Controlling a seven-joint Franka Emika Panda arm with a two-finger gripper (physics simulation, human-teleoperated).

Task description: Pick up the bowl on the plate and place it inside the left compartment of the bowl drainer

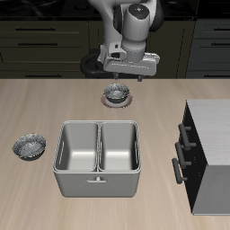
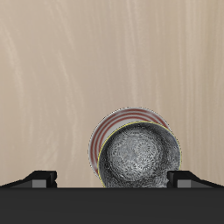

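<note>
End effector (image 1: 119,79) hangs above the bowl (image 1: 116,91), fingers apart and clear of it; in the wrist view the two fingertips (image 2: 39,178) flank the bowl (image 2: 140,158) without contact. Bowl is silver-grey metal, mottled, sitting upright on the plate (image 1: 118,101), toward the back of the worktop (image 1: 54,103). No contents are visible in the bowl. Plate shows its pinkish-red rim (image 2: 118,122) around part of the bowl.

Bowl drainer (image 1: 97,182), a light grey two-well tub, stands nearer the worktop's front edge, well apart from the plate. Left compartment (image 1: 119,147) holds nothing; the other well (image 1: 77,147) likewise holds nothing.

Second metal bowl (image 1: 29,145) rests directly on the worktop beside the drainer, apart from it. Dark grey cabinet (image 1: 208,154) with black handles stands on the drainer's opposite side.
</note>
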